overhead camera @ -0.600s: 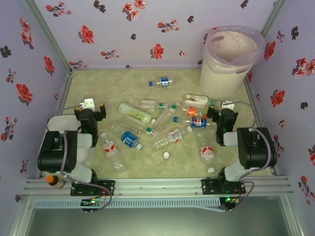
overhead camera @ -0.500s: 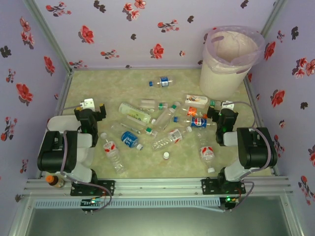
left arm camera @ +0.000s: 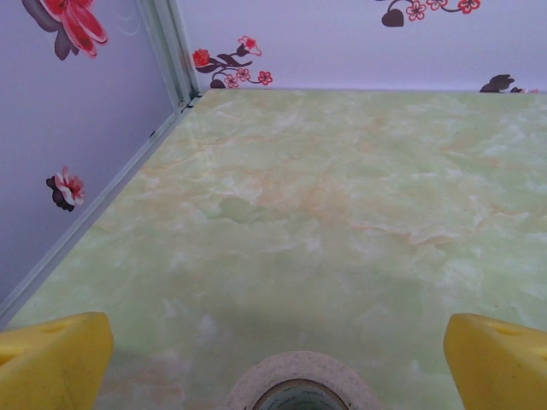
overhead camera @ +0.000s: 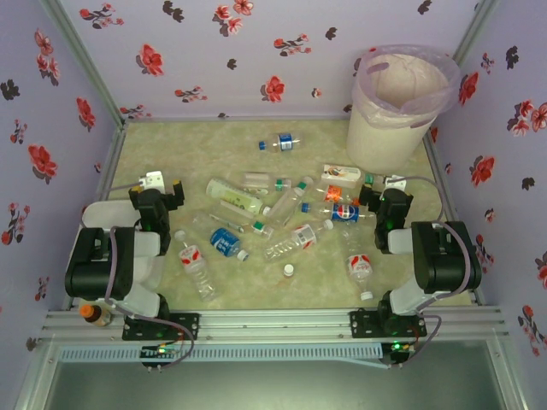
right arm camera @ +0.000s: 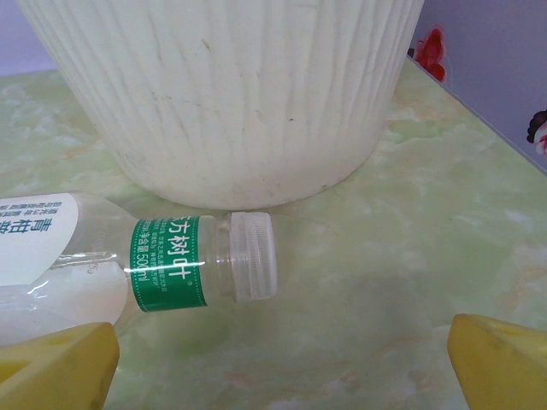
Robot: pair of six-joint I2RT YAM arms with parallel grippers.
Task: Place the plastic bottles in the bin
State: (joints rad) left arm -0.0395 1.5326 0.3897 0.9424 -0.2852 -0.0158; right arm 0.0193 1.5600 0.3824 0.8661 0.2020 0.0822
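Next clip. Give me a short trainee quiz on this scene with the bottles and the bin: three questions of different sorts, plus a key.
1. True or false: the right pincer is shut on a bottle.
2. In the right wrist view, what lies just in front of the bin? A) a green-labelled bottle B) a tin can C) a cup
3. In which corner of the table does the bin stand?
Key: 1 false, it is open and holds nothing. 2 A. 3 the far right corner.
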